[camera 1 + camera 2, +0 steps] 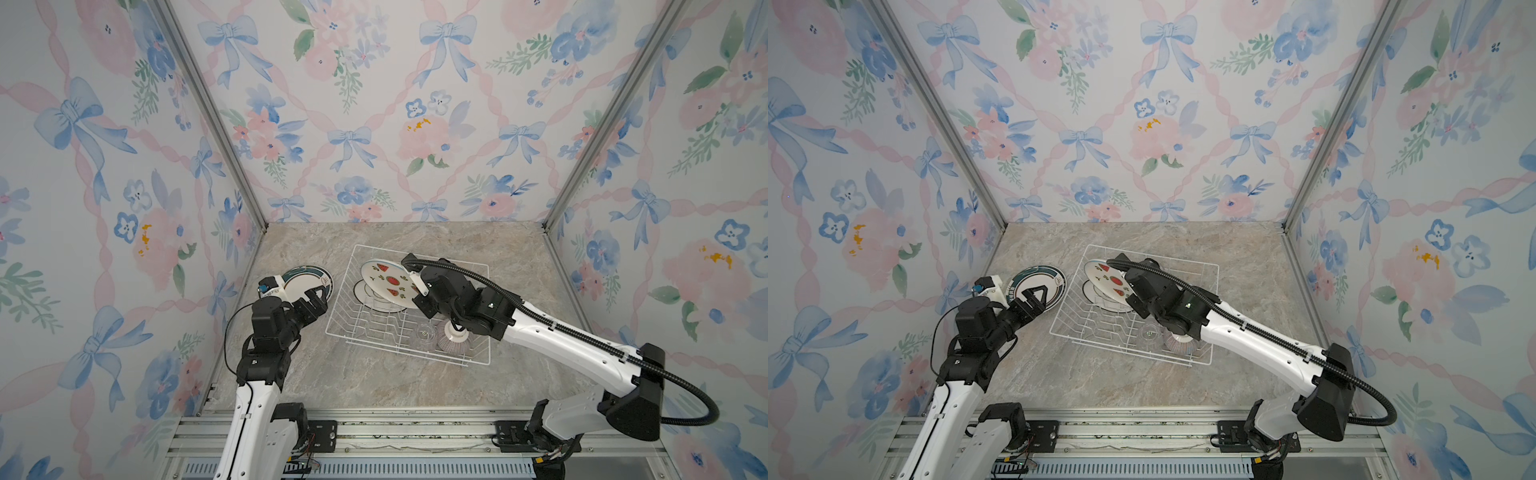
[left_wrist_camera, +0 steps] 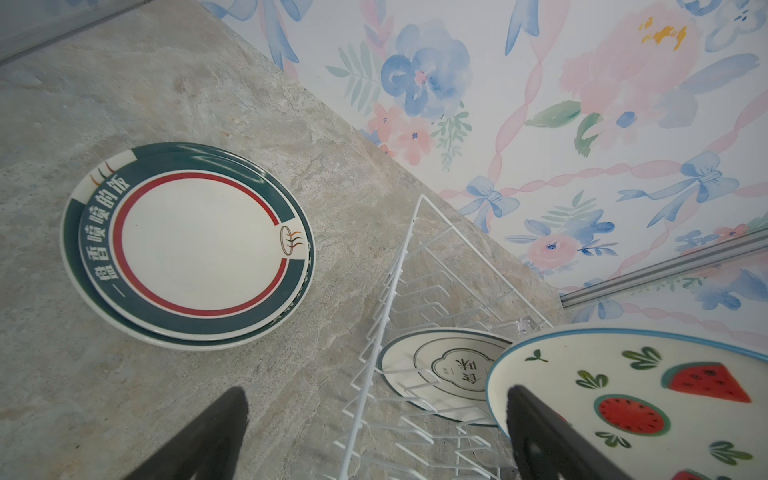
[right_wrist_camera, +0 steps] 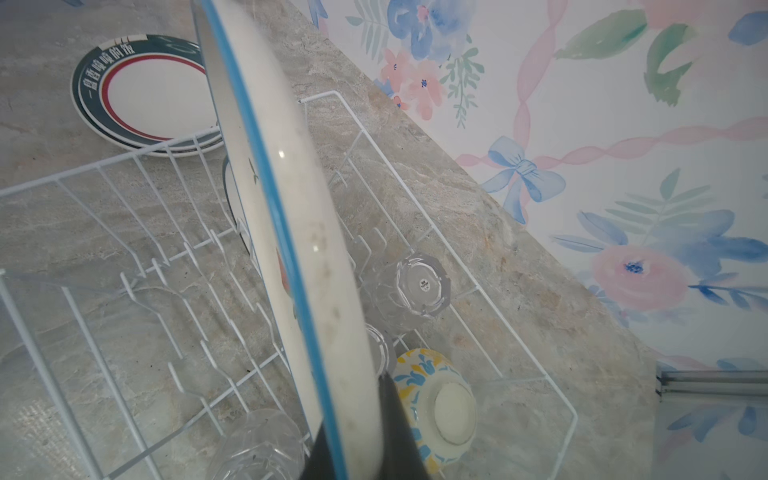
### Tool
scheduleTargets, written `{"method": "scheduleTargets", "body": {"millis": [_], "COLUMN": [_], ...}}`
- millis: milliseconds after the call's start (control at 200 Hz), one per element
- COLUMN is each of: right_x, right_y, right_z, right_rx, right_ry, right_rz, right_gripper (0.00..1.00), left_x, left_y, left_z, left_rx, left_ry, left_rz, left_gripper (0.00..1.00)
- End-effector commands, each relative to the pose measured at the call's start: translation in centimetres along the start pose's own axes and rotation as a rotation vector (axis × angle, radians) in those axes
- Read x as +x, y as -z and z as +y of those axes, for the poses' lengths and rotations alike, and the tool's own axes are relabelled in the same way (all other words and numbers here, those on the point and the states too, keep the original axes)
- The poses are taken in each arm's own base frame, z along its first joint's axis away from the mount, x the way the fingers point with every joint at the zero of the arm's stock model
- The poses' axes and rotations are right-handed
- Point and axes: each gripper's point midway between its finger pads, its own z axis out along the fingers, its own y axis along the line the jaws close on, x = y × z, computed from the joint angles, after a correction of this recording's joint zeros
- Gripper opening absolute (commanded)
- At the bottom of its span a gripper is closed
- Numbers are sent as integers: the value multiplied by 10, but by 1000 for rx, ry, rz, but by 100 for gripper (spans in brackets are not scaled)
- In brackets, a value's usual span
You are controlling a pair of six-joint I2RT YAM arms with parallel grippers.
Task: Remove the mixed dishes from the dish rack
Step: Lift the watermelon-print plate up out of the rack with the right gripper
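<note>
My right gripper [image 1: 416, 286] [image 3: 358, 440] is shut on the edge of a white plate with watermelon pictures and a blue rim [image 1: 388, 282] [image 1: 1105, 279] [image 3: 291, 232], held tilted above the dish rack [image 1: 370, 328] [image 1: 1092, 328] [image 3: 124, 232]. A dark-rimmed plate [image 1: 386, 306] [image 2: 440, 370] lies in the rack under it. Also in the rack are clear glasses [image 1: 424, 334] [image 3: 415, 286] [image 3: 257, 444], a yellow-blue bowl [image 3: 440, 407] and a grey-striped bowl [image 1: 453, 343], all upside down. My left gripper [image 1: 318, 297] [image 2: 376, 395] hangs open and empty between the rack and two stacked dark-banded plates [image 1: 307, 282] [image 2: 191, 245].
The stacked plates lie on the marble table [image 1: 374, 382] near the left wall. The right arm [image 1: 540, 328] reaches over the rack's right side. Floral walls close in three sides, and a metal rail [image 1: 415, 432] runs along the front.
</note>
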Motion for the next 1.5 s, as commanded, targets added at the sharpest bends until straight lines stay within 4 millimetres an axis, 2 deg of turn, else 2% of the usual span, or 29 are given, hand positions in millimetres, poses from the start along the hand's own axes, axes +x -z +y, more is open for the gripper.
{"method": "scheduleTargets", "body": {"millis": [0, 380, 715, 1255, 1495], "right_x": [-39, -36, -40, -48, -52], "right_y": [28, 30, 38, 45, 50], "right_z": [-34, -63, -83, -89, -89], "right_rx": [27, -2, -2, -26, -42], "right_ry": [-236, -405, -475, -518, -545], "right_rz": [-178, -201, -241, -282, -314], "right_gripper": [0, 0, 0, 0, 0], "left_x": [5, 9, 8, 6, 2], "left_y": [1, 0, 2, -3, -11], "left_z": [1, -1, -8, -17, -33], "left_rx": [-1, 11, 34, 55, 92], "left_ry": [5, 30, 48, 70, 75], "left_rz": [10, 21, 18, 22, 19], "left_gripper": [98, 98, 98, 98, 98]}}
